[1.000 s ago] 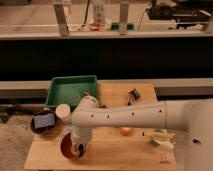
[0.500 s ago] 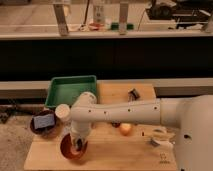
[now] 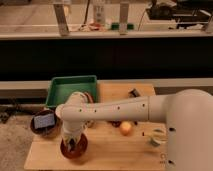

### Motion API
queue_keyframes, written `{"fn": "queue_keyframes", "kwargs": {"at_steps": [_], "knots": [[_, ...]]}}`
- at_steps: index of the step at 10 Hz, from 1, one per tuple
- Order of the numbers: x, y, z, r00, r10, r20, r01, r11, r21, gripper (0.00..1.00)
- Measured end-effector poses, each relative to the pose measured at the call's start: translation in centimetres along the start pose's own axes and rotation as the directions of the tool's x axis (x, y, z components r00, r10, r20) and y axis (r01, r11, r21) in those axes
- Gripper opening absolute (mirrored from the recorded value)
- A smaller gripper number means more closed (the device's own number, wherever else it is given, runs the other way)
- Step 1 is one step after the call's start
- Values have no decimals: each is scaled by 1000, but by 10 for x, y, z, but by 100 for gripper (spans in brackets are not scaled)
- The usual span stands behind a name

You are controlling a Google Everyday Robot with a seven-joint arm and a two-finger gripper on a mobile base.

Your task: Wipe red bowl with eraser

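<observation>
The red bowl point(image 3: 64, 150) sits at the front left of the wooden table point(image 3: 110, 152). My gripper point(image 3: 74, 143) reaches down over the bowl from the white arm point(image 3: 115, 110) that crosses the table from the right. It is shut, with only a small dark piece showing at the tip, above the bowl. The arm's wrist hides most of the bowl's far side.
A dark brown bowl point(image 3: 36, 131) holding a blue block point(image 3: 43, 120) sits just left of the red bowl. A green tray point(image 3: 70, 89) stands behind. An orange fruit point(image 3: 126, 128), a small black object point(image 3: 134, 93) and a pale object point(image 3: 157, 138) lie to the right.
The arm's elbow has swung a little to the left, now covering the white cup. The gripper has shifted slightly left over the red bowl. The bowl has stayed put.
</observation>
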Motion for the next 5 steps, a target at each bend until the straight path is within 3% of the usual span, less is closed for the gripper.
{"fn": "queue_keyframes", "kwargs": {"at_steps": [5], "knots": [[-20,-26,9,995,-86,40,86,996,20,0]]}}
